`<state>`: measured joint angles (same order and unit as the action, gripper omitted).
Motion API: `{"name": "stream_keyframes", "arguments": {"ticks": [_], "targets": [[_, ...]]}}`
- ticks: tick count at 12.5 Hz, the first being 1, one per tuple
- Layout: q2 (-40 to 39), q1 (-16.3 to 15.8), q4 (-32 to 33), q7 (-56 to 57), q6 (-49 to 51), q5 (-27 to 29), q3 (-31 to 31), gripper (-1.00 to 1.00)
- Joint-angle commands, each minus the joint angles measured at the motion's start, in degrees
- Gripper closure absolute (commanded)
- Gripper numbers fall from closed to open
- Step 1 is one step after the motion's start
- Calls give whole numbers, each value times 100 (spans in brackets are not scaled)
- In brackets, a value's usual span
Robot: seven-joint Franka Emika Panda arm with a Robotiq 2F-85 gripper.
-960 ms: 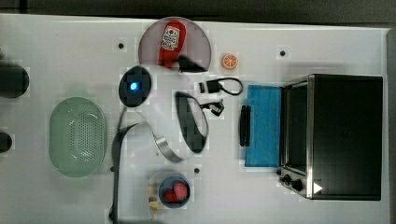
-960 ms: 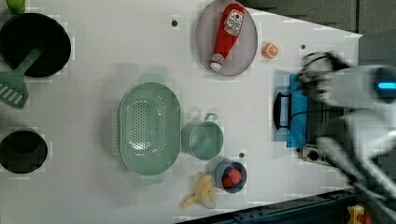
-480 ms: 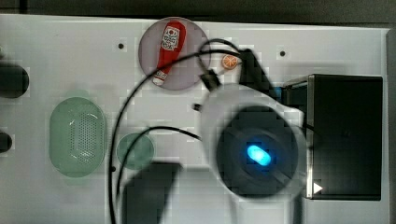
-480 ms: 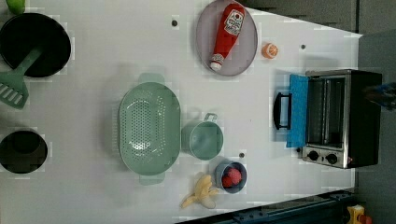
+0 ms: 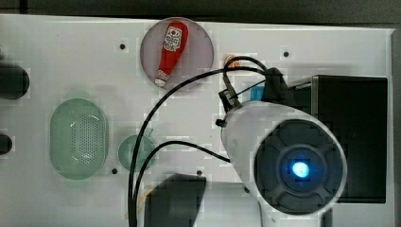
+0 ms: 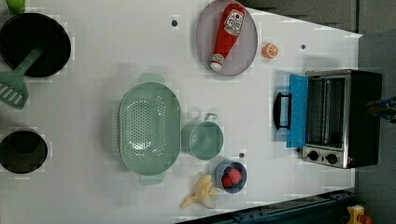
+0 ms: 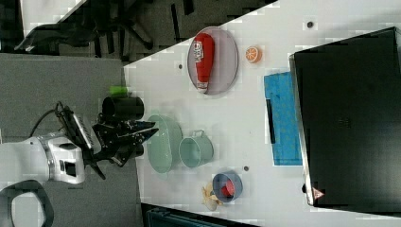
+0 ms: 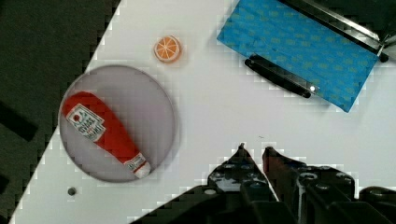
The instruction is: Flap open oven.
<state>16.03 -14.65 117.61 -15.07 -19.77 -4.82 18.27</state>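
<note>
The oven (image 6: 341,116) stands at the left view's right, black-topped with a silver front. Its blue glass door (image 6: 298,109) lies flapped down flat on the table, with the dark bar handle (image 6: 279,110) at its outer edge. In the wrist view the door (image 8: 299,46) and handle (image 8: 278,77) lie well away from my gripper (image 8: 254,150). The fingertips stand a narrow gap apart with nothing between them. In the right view the gripper (image 7: 151,131) shows far from the oven (image 7: 350,118). My arm (image 5: 283,156) covers the oven's front in the top view.
A ketchup bottle (image 6: 227,35) lies on a grey plate (image 6: 247,51), with an orange slice (image 6: 269,50) beside it. A green colander (image 6: 149,126), green mug (image 6: 203,139), blue bowl (image 6: 230,177) and banana (image 6: 201,192) sit mid-table. A black pot (image 6: 30,44) is at the left view's left.
My arm has pulled back from the oven's handle and risen close under the top camera, and it has all but left the left view. The door stays down flat.
</note>
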Motion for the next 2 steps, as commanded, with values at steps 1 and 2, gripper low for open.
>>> {"name": "stream_keyframes", "arguments": {"ticks": [1, 2], "targets": [[-71, -149, -38, -286, 187, 25, -59, 65], [-73, -149, -34, -286, 186, 25, -56, 65]]}}
